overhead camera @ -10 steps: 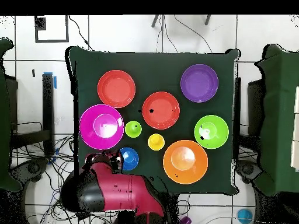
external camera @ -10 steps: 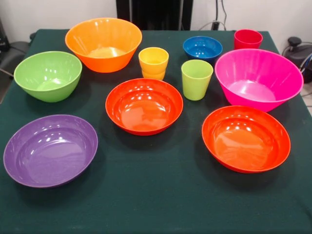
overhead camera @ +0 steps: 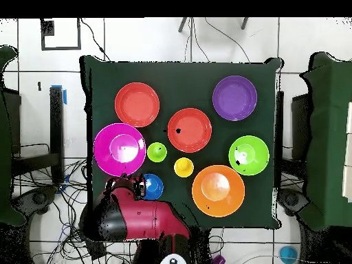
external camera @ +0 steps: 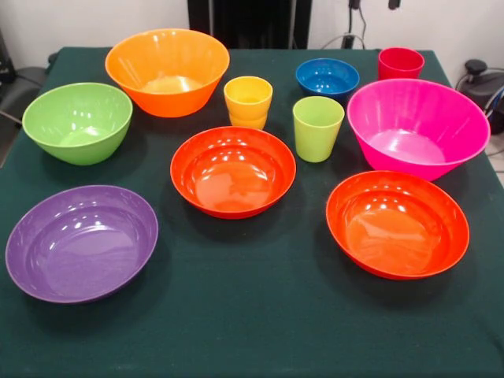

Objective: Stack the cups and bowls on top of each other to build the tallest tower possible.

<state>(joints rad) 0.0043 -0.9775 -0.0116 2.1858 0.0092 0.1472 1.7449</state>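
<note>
Showing bowls (external camera: 233, 171) and cups (external camera: 317, 127) spread unstacked across a green table (external camera: 260, 315).
Gripper (external camera: 370, 4) barely visible at top edge; cannot tell its state.

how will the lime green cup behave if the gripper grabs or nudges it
The lime green cup looks like glossy plastic, so probably light, stiff and a bit slippery. It stands upright, taller than it is wide, so a sideways push may tip it, and it could then roll.

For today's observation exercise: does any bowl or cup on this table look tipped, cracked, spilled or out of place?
Nothing stands out. Every bowl, from the purple bowl to the pink bowl, sits upright and separate on the green cloth, and the three cups stand upright too. Nothing is stacked yet.
</note>
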